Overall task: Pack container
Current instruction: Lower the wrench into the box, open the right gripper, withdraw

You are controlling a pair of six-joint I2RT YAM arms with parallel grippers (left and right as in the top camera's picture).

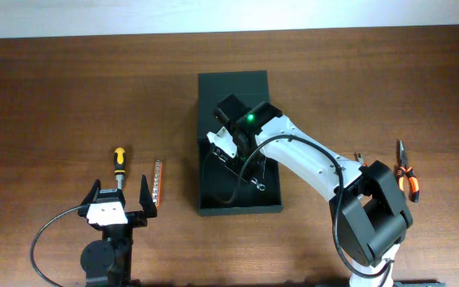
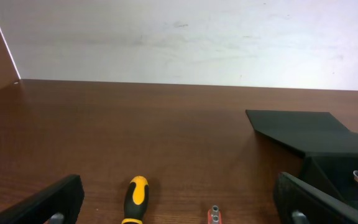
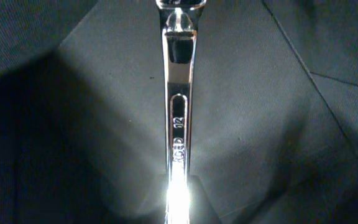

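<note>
Right gripper (image 1: 224, 148): over the container (image 1: 231, 86), near its middle. The jaws are clenched.
Right wrist view: chrome wrench (image 3: 178, 112) runs straight up the middle of the frame, stamped "12" on the shank, with strong glare at its lower end. Dark matte container floor behind it. The wrench is gripped.
Container: centre of the table (image 1: 54, 104), lid flap open and lying flat on the far side, box body on the near side. The right arm reaches in from the near right.
Left gripper (image 1: 120, 193): released, jaws spread wide, holding nothing, raised over the near-left part of the table, well apart from the container.
Just beyond it: screwdriver (image 1: 119, 163) with yellow-and-black handle, lying on the wood. Beside that, to the right, a slim orange strip (image 1: 157, 185).
Far right of the table: pliers (image 1: 406, 172) with orange-and-black grips, apart from the container.
</note>
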